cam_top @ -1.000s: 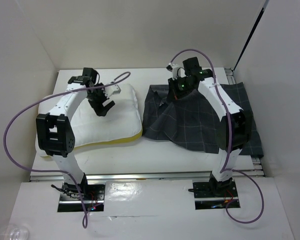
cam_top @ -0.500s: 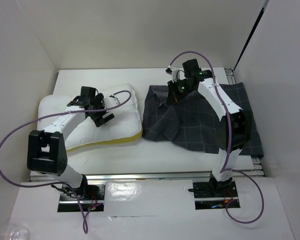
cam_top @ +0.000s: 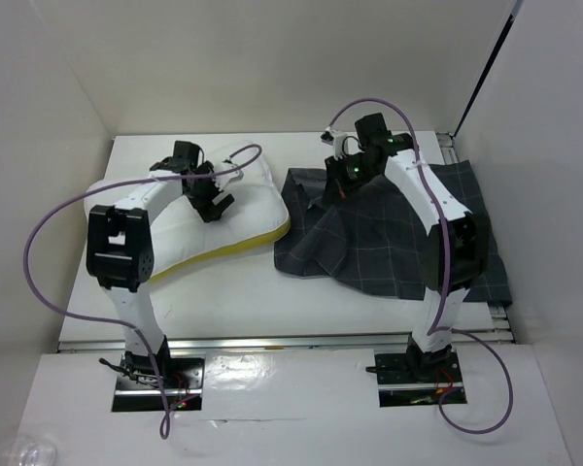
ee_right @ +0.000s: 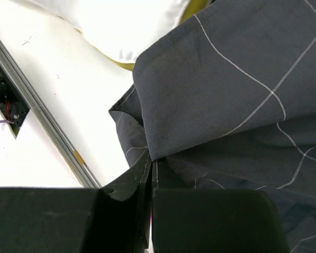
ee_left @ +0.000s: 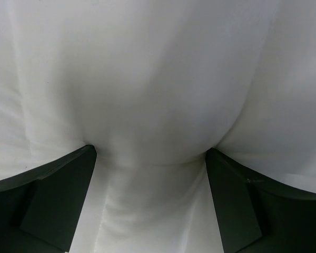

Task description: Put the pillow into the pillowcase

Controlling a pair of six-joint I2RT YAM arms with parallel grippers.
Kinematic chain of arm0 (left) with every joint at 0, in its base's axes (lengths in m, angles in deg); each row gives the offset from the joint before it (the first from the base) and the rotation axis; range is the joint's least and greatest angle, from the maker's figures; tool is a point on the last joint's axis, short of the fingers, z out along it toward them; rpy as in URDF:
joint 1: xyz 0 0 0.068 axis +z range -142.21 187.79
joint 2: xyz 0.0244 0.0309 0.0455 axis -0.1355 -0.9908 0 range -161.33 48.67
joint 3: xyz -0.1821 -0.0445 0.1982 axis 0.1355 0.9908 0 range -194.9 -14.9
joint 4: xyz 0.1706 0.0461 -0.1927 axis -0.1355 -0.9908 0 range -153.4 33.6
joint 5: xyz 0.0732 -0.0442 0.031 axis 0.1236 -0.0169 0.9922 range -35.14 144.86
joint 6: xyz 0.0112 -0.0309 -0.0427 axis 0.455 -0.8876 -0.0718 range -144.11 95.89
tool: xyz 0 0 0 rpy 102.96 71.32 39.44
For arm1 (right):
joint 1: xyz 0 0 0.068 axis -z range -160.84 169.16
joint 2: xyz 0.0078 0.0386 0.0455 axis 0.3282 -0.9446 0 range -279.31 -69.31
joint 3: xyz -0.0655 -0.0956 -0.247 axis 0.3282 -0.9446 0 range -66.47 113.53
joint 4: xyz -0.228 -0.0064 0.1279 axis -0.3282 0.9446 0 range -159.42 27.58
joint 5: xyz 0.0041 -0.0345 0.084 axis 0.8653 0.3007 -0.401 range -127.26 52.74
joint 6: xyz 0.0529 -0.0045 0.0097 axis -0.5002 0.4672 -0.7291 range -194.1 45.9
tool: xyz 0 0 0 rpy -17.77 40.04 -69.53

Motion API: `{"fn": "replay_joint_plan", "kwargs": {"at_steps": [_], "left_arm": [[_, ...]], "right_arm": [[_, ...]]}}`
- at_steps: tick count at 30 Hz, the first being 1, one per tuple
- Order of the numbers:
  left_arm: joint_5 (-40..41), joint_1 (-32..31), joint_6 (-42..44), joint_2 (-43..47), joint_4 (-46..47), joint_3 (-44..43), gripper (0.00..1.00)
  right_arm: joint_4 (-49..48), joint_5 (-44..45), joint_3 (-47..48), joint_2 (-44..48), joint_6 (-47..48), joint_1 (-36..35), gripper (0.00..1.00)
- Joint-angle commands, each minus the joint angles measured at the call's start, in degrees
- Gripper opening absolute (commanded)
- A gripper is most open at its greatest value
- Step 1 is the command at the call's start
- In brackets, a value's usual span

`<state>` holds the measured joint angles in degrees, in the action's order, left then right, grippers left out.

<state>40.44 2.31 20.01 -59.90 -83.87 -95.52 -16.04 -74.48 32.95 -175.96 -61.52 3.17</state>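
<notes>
Right gripping
Left claw [cam_top: 212, 202] pressed open into soft white yellow-edged pillow [cam_top: 255, 192]; right claw [ee_right: 150, 179], 3 o'clock, pinched charcoal checked pillowcase [cam_top: 369, 243].

I read the pillow [cam_top: 257, 199] at 10 o'clock on the table. It is white and padded with rounded corners, and a yellow band shows along its 6 o'clock edge. A bulge of its top surface sits between the open fingers of the left gripper [ee_left: 150, 158].

The pillowcase [cam_top: 369, 243] lies at the pillow's 3 o'clock, just beside it. It is dark charcoal fabric with a thin pale check, spread out and wrinkled. Its 10 o'clock edge is drawn up into a fold, pinched in the closed right gripper [ee_right: 150, 179].
</notes>
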Motion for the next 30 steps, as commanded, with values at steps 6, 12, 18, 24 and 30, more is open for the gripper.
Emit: {"fn": "replay_joint_plan", "kwargs": {"at_steps": [6, 12, 18, 24, 30], "left_arm": [[-15.5, 2.0, -2.5, -19.4, -28.8, -18.8, 1.00], [-12.8, 2.0, -4.2, -20.4, -25.6, -15.6, 1.00], [-8.3, 2.0, -5.1, -20.4, -21.1, -11.7, 0.17], [-4.4, 2.6, -5.8, -14.7, -14.7, -5.7, 0.00], [-9.2, 4.4, -2.5, -3.3, -13.3, -3.0, 0.00]], "right_arm": [[2.6, -2.7, 5.4, -2.2, 1.2, -0.3, 0.00], [2.6, -1.6, 5.4, -2.2, 1.2, -1.3, 0.00], [2.6, -1.6, 6.0, -3.3, 1.2, -1.3, 0.00], [2.6, -1.6, 6.5, -3.3, 1.2, -1.3, 0.00], [2.1, -1.6, 6.0, -2.3, 1.2, -1.3, 0.00]]}}
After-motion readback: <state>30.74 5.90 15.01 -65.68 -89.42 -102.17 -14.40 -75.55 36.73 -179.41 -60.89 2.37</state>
